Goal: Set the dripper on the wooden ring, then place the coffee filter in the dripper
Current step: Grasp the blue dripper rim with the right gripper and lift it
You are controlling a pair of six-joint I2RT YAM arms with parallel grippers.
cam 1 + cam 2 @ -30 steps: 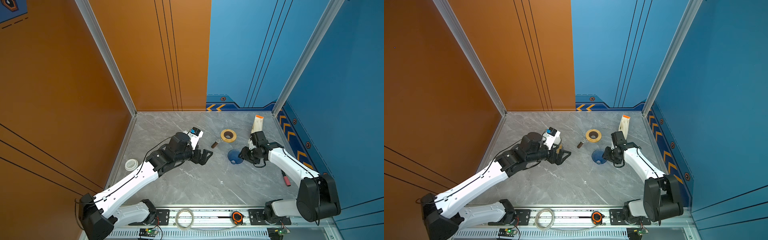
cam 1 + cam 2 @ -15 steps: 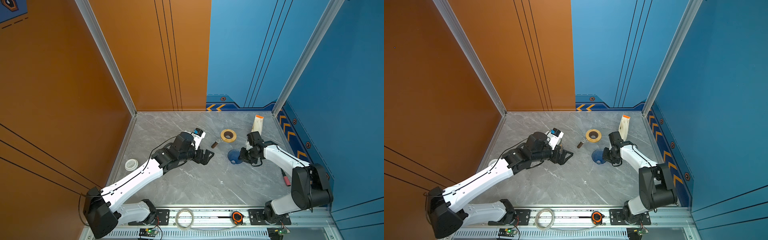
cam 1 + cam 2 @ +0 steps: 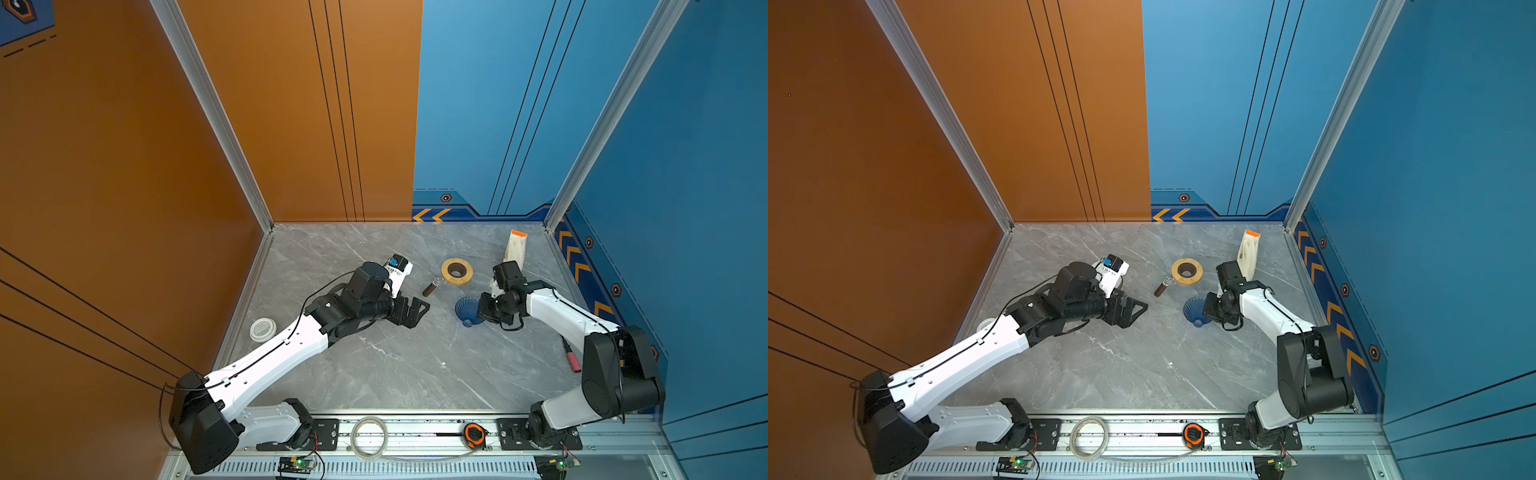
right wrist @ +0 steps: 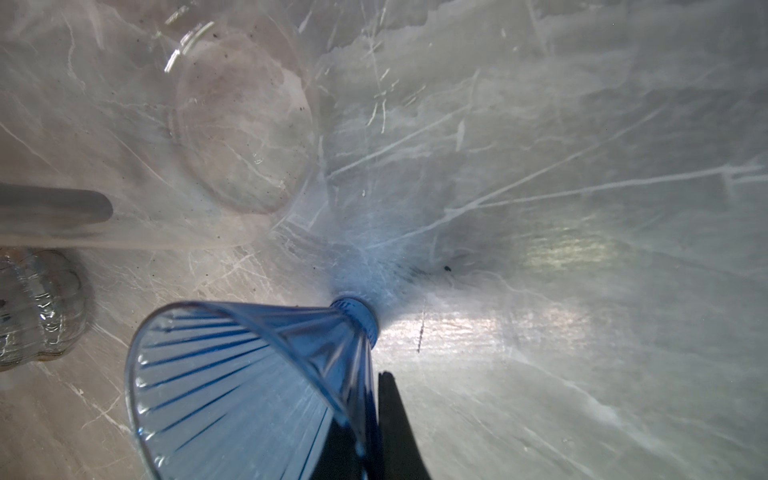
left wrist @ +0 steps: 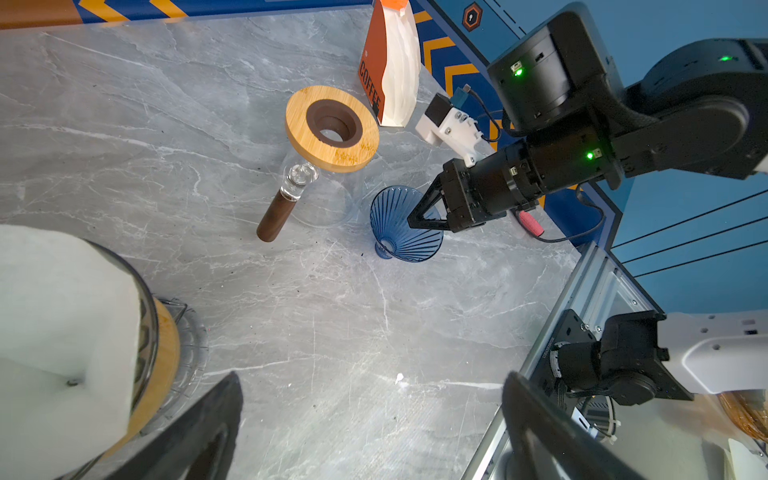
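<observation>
The right end effector is pinched closed on the rim of the blue ribbed glass dripper. In the right wrist view one black finger lies against the outside of the cone wall, with more dark showing through the glass on the inner side. The dripper is roughly upright: its narrow neck touches the grey marble tabletop and its mouth faces up.

The left end effector hovers well above the tabletop with its jaws spread wide and nothing between them. It is well apart from the dripper, with bare tabletop between.

Just beside the dripper, on the back-wall side, stands a clear glass carafe with a bamboo lid ring and a dark wooden handle. Whether glass touches glass is unclear.

Behind the right arm, near the back right corner, an upright pack has an orange panel lettered "COFFEE". Its white pleated side may be the coffee filters, though the view does not settle it.

A red-tipped marker lies by the right wall and a white round lid sits at the left edge. The front rail carries a tape measure and a coil of clear tubing. The widest open tabletop lies between the arms and that rail.
</observation>
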